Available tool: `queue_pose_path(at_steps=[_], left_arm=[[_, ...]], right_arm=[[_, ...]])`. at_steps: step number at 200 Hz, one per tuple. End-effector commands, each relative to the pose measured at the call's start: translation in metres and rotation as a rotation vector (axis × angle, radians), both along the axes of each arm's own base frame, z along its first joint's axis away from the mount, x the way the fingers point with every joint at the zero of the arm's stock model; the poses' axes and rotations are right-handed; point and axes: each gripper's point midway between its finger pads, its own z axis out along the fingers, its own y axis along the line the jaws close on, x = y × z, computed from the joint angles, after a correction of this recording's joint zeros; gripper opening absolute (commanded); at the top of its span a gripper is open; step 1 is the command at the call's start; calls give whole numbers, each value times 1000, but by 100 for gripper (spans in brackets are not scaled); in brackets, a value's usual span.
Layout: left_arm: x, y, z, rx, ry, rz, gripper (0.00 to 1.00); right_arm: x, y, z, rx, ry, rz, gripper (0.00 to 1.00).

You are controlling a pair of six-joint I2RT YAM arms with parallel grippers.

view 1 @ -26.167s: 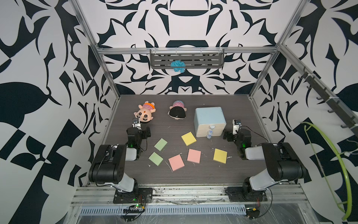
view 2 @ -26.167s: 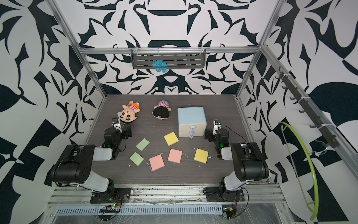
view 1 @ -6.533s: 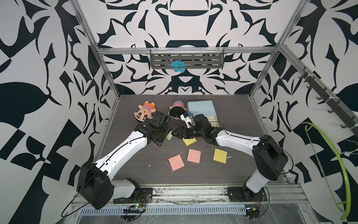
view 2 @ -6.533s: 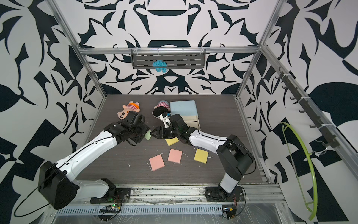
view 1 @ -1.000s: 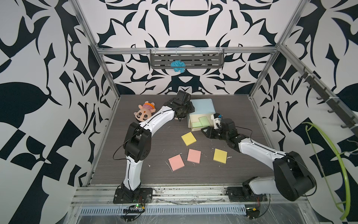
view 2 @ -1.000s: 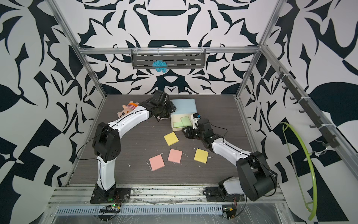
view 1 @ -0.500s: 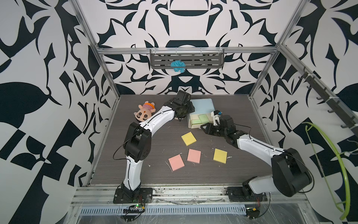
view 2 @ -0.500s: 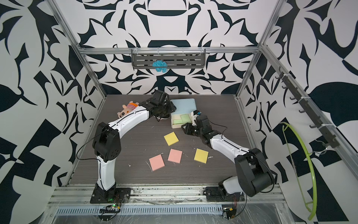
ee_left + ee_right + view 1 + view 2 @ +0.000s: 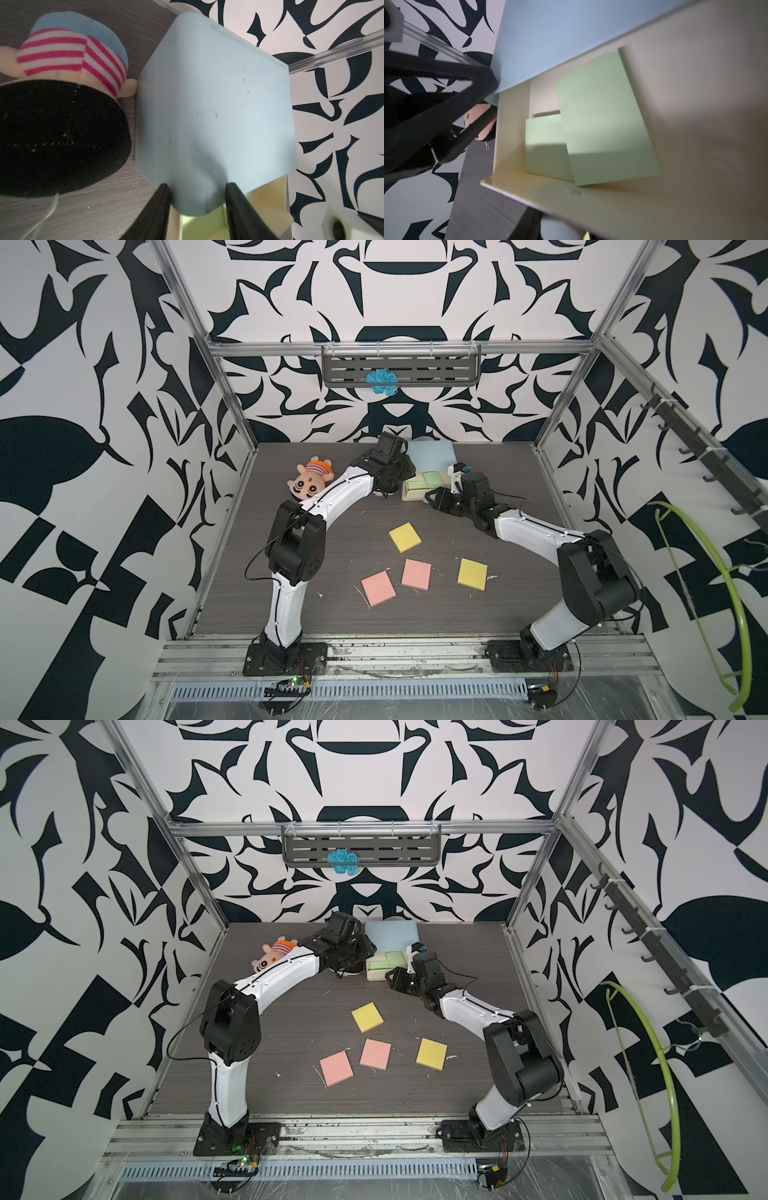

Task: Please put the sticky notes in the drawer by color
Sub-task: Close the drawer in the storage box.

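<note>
Drawer (image 9: pixel 550 199) should slide lightly, we judge; right fingers (image 9: pixel 525 226) pinch its slick knob (image 9: pixel 556 228), left fingers (image 9: pixel 155 212) clamp the cabinet (image 9: pixel 207 104) corner

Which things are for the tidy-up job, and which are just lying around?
For the job: green notes, yellow notes, pink notes, drawer box.
Just lying around: orange-shorts doll, blue-shorts doll, blue woolly ball.

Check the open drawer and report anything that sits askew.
In the open drawer, the two green sticky notes overlap. One lies turned at an angle with its edge over the other, so it seems not to rest flat. Nothing else in the drawer stands out.
</note>
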Motion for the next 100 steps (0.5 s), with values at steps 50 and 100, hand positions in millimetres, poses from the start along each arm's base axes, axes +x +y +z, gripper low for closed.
queue_pose_path(at_steps=[50,100], left_arm=[[-33,-3,-60,90,183,-61,49],[-31,-4,-55,97,171,-75,49]], right_arm=[[27,3,82,106,-243,-56,32],[44,8,74,100,-247,-61,24]])
